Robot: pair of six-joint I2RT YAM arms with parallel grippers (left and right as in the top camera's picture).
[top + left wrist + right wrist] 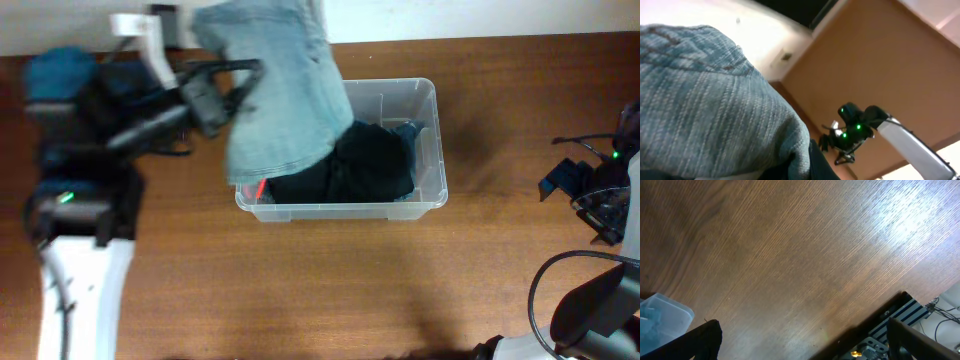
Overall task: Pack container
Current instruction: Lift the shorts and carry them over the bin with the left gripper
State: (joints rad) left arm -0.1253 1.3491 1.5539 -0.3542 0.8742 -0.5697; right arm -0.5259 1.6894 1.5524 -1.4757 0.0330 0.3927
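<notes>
A brown wooden table (300, 290) with fine, slanting grain spreads under the right gripper (805, 347) and fills nearly all of that wrist's view. Ahead of its fingers and off to the right, a soft white patch of light (910, 215) glares on the wood. Beyond the left gripper (248, 82), a pale wall (480, 18) runs along the table's far edge.
</notes>
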